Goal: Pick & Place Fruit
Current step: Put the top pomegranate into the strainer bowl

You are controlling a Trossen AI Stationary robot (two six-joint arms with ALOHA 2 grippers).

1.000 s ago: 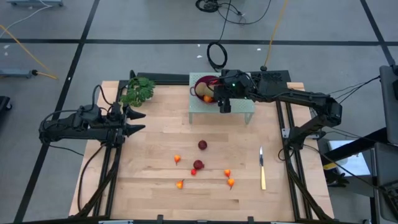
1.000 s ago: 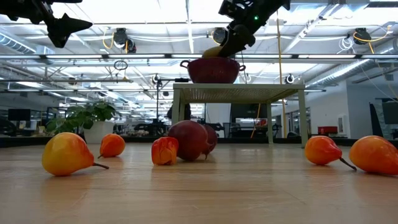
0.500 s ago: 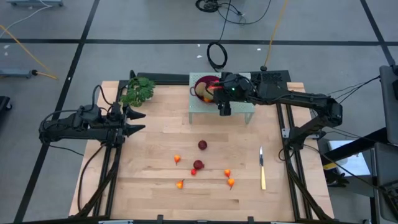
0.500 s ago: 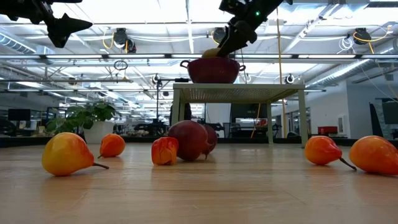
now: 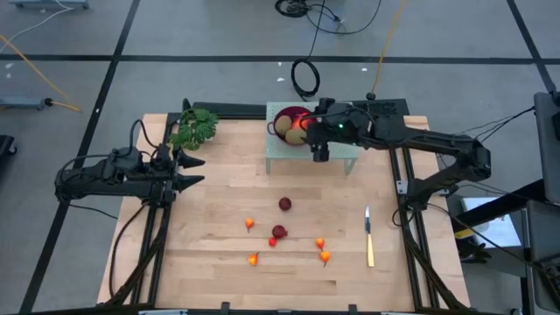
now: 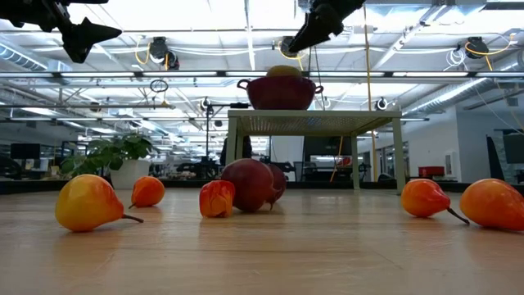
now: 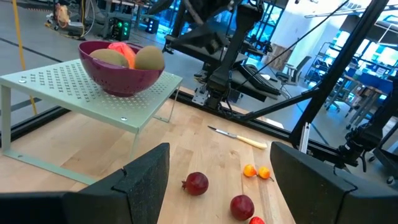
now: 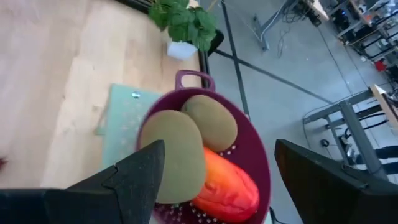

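Observation:
A maroon bowl point(image 8: 249, 155) stands on a pale green perforated stand point(image 5: 337, 156) at the table's far side. In it lie two brownish-green ovals point(image 8: 177, 155) point(image 8: 211, 121) and a longish orange-red fruit point(image 8: 227, 186). Two dark red balls point(image 5: 285, 204) point(image 5: 279, 232) and several tiny orange-red bits point(image 5: 320, 243) lie on the wooden table. My right gripper point(image 5: 308, 124) hangs open above the bowl's right side, with nothing between its fingers. My left gripper point(image 5: 194, 171) waits open and level at the table's left edge.
A leafy green sprig point(image 5: 194, 129) in a white pot stands at the far left corner. A slim yellowish knife point(image 5: 369, 238) lies near the right edge. Black rails run along both sides of the table. Bare wood lies between the left gripper and the fruit.
My right gripper has risen from the bowl and drawn a little toward the table's right edge. The oval fruit that was at its fingertips now lies in the bowl.

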